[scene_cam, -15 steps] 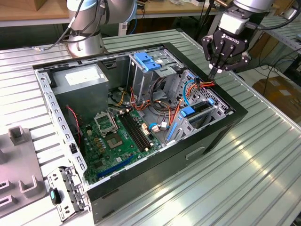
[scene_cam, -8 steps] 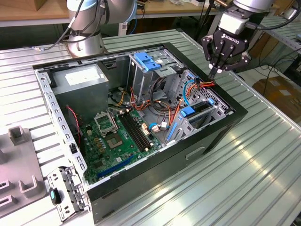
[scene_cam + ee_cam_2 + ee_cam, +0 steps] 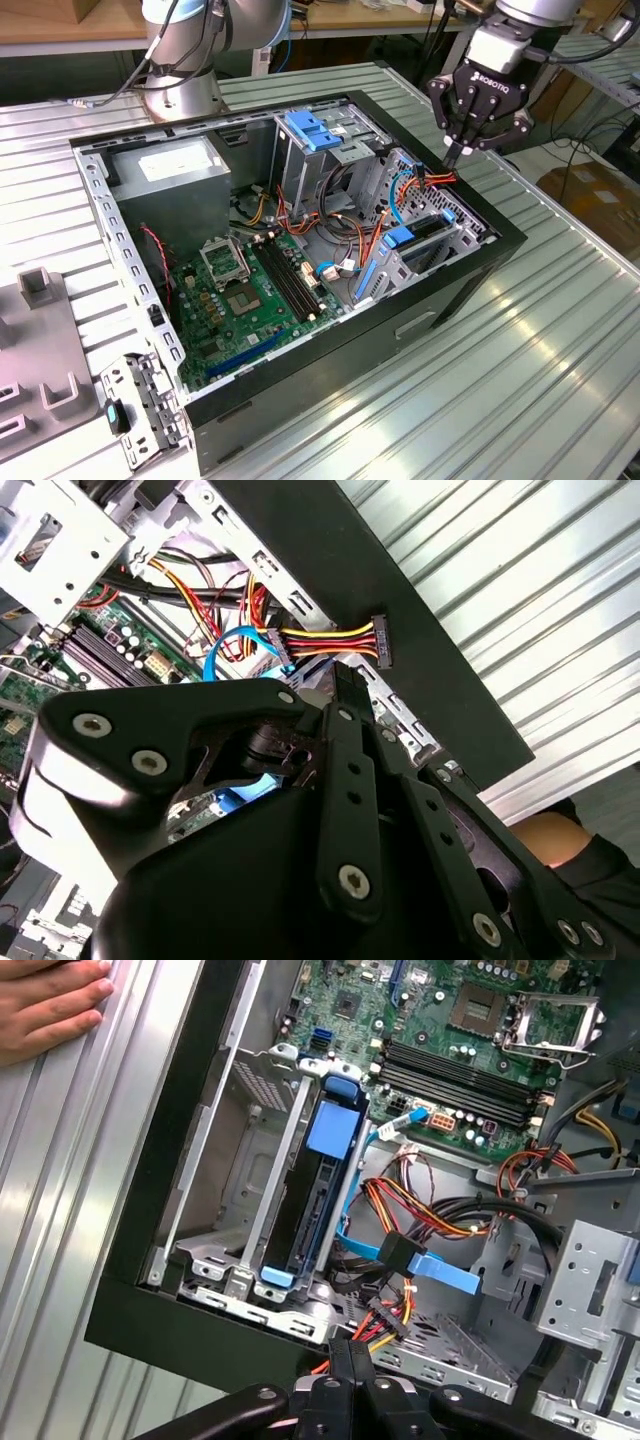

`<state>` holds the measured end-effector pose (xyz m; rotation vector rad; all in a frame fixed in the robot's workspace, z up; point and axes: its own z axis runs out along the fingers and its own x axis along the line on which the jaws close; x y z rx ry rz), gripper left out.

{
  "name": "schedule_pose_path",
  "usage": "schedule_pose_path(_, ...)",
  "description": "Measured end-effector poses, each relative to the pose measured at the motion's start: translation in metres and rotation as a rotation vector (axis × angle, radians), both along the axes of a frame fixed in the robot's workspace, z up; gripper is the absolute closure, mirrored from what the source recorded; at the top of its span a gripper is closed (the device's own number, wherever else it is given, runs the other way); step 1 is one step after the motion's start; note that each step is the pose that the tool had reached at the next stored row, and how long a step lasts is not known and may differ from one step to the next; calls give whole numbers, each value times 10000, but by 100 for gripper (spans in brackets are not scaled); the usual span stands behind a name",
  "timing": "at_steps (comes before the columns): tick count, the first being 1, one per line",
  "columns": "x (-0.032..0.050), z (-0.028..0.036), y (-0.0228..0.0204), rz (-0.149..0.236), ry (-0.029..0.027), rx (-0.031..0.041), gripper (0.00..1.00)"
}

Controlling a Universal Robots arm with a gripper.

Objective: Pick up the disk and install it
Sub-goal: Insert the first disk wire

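Observation:
The disk (image 3: 312,1210) stands on edge in a slot of the metal drive cage (image 3: 225,1195) inside the open computer case, its blue plastic carrier end (image 3: 331,1127) facing up. In the exterior view the disk (image 3: 418,236) sits in the cage near the case's right wall. My gripper (image 3: 458,151) hovers above that wall, a little beyond the disk, shut with nothing between its fingers. Its fingertips (image 3: 350,1352) come together next to a loose power connector (image 3: 385,1320) on red, yellow and black wires. In the second wrist view that connector (image 3: 379,640) lies just past one finger (image 3: 350,720).
A person's hand (image 3: 50,1005) rests on the ribbed metal table beside the case. The motherboard (image 3: 245,290), a grey power-supply box (image 3: 170,175) and a tall cage with a blue latch (image 3: 315,130) fill the case. Blue and orange cables (image 3: 420,1260) cross beside the disk.

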<state>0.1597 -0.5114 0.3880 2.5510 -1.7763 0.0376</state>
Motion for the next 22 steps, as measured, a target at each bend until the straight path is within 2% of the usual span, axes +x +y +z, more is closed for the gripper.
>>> schedule_pose_path(2, 0, 0, 0, 680, 0, -1, 89)
schedule_pose_path(3, 0, 0, 0, 1115, 0, 0, 89)
schedule_pose_path(4, 0, 0, 0, 1709, 0, 0, 89)
schedule_pose_path(6, 0, 0, 0, 2136, 0, 0, 89)
schedule_pose_path(7, 0, -1, 0, 2270, 1, 0, 89)
schedule_pose_path(13, 6, -4, 0, 2325, 0, -2, 89)
schedule_pose_path(18, 13, -11, 0, 2526, 0, -1, 89)
schedule_pose_path(20, 20, -17, 0, 2916, 0, 1, 76)
schedule_pose_path(22, 31, -20, 0, 3186, 0, 2, 76)
